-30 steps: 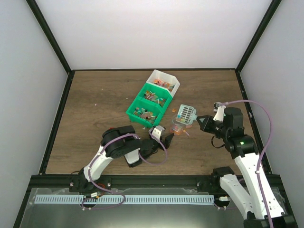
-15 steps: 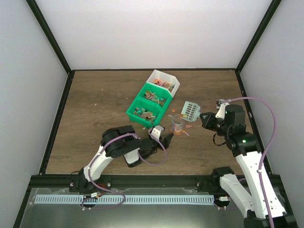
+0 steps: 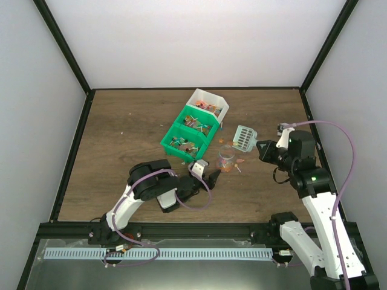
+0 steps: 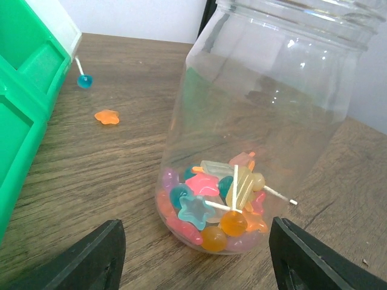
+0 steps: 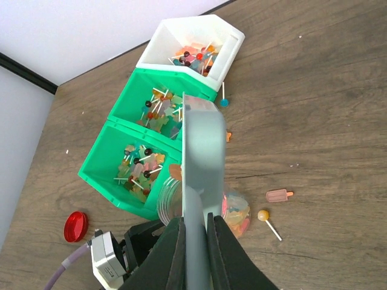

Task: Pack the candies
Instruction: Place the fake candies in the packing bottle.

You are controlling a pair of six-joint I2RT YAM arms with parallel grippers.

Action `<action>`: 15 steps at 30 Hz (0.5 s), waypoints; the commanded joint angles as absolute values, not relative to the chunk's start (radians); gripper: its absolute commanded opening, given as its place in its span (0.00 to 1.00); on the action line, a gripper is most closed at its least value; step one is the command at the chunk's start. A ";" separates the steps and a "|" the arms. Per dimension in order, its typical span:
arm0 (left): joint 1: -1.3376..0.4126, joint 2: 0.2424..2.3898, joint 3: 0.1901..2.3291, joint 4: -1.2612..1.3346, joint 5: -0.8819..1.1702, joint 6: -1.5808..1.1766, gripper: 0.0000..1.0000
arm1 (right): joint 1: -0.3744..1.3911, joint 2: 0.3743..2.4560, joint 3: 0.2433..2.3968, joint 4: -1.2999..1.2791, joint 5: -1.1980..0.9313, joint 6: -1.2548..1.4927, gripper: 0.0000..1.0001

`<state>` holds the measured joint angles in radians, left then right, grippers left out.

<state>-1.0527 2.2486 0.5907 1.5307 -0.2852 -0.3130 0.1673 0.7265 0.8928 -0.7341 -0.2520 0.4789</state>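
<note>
The candies sit in the jar between the released left gripper jaws; the right gripper clenches the scoop; the far bins hold more.

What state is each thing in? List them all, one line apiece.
jar: upright, lid off, candies only at the bottom
lid: lying on the table, off the jar
scoop: in the air, held by its handle
right pincer: shut on the scoop
left pincer: open, astride the jar, not touching
green bins: hold candies
white bin: holds candies
loose candies: scattered on the table
</note>
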 commanded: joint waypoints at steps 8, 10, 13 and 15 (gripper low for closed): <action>-1.037 2.291 0.533 1.430 -0.285 -0.373 0.68 | 0.179 0.732 0.968 -0.787 -0.215 0.433 0.01; -1.037 2.286 0.528 1.432 -0.282 -0.373 0.68 | 0.178 0.731 0.967 -0.785 -0.217 0.438 0.01; -1.038 2.275 0.512 1.445 -0.271 -0.374 0.68 | 0.178 0.732 0.966 -0.766 -0.241 0.446 0.01; -1.038 2.260 0.495 1.451 -0.264 -0.374 0.68 | 0.178 0.745 0.971 -0.757 -0.257 0.444 0.01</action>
